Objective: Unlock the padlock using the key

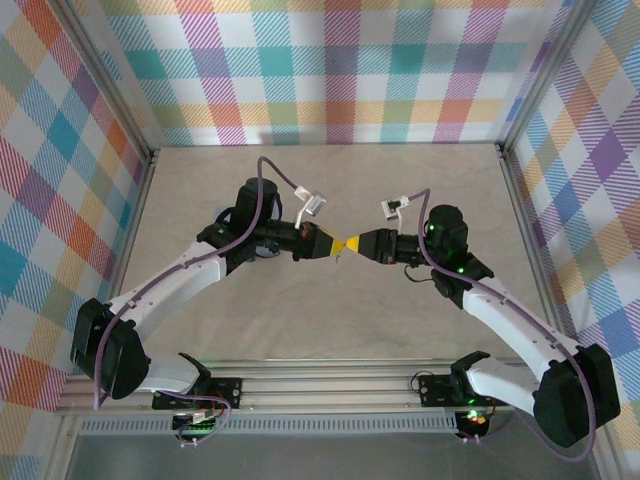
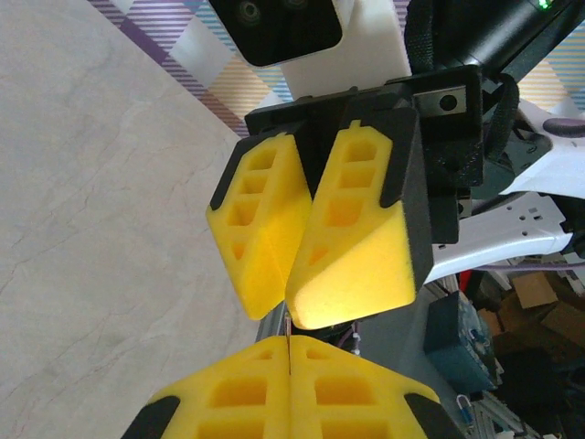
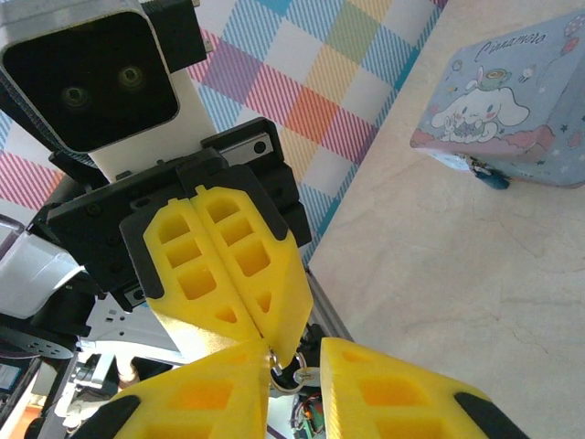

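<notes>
In the middle of the top external frame, the left gripper (image 1: 332, 244) and the right gripper (image 1: 352, 246) met tip to tip above the pale, marbled beige table (image 1: 300, 190), with their yellow foam-like fingertips almost touching.

At the bottom of the left wrist frame, the left gripper's two yellow fingers were pressed flat together. A thin grey sliver of metal stood out of the seam between them. At the lower centre of the right wrist frame, this tiny, thin greyish metal key (image 3: 292, 369) showed at the tips of those closed fingers. It sat in the gap between the right gripper's own two fingers, which stood apart on either side of it. Whether either of them touched the key could not be told.

At the upper right of the right wrist frame, a pale blue, cartoon-printed rectangular tin (image 3: 512, 91) rested on the table. The tiny dark bluish padlock (image 3: 490, 175) lay at its lower edge, well apart from both grippers.
</notes>
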